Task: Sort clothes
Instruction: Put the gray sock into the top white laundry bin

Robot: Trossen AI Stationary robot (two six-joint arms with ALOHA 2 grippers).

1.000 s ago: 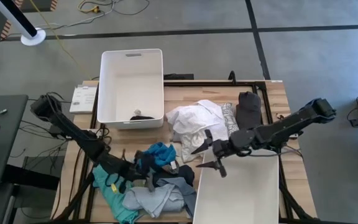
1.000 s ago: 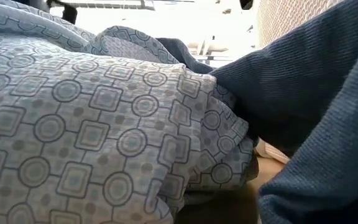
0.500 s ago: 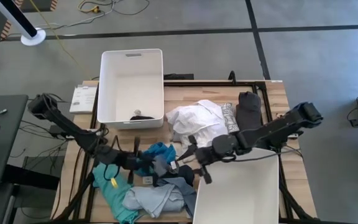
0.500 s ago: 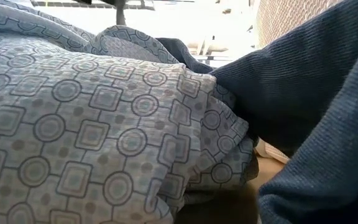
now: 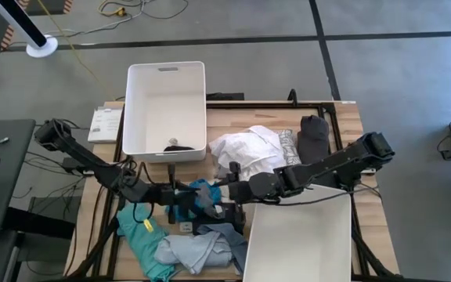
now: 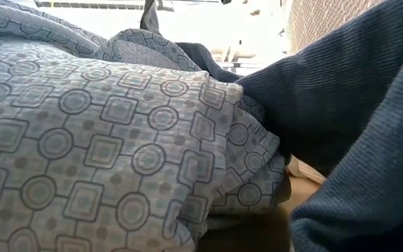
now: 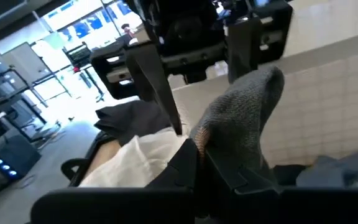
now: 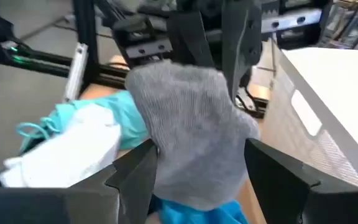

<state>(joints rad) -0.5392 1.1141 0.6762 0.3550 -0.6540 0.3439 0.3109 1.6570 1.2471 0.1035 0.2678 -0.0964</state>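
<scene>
Left hand (image 5: 196, 197) grips grey sock (image 8: 188, 134) – right hand (image 5: 219, 200) open; far bin (image 5: 165, 110) holds a dark item (image 5: 174, 144)

high cam looks down at an angle on whole table (image 5: 233, 117); low cam pressed against cloth (image 6: 103, 140); both wrist cams close on same grey sock (image 7: 244, 118).

No legible text (none on anything)
</scene>
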